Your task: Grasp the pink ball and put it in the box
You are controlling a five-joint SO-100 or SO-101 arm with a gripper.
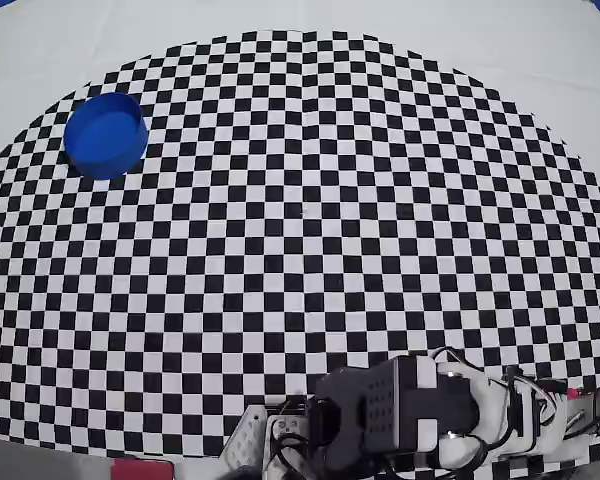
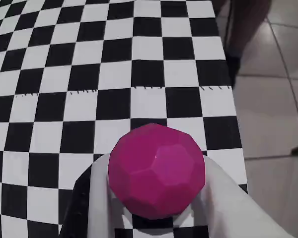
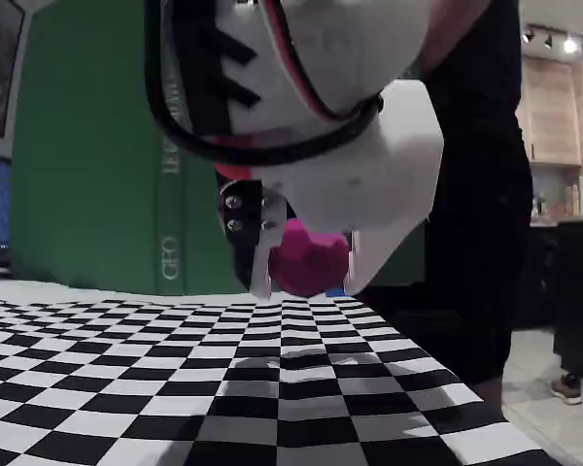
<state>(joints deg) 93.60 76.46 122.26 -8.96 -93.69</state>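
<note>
The gripper (image 3: 306,267) pinches the pink ball (image 2: 156,171), round with no long axis, above the checkered mat (image 1: 300,250); the blue box (image 1: 105,135) sits well apart.

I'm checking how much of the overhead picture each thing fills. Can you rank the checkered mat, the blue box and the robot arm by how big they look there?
1. Checkered mat, by far the largest.
2. Robot arm, along the bottom edge and partly cut off.
3. Blue box, the smallest.
The arm sits nearer the camera, so it looks bigger than it really is.
</note>
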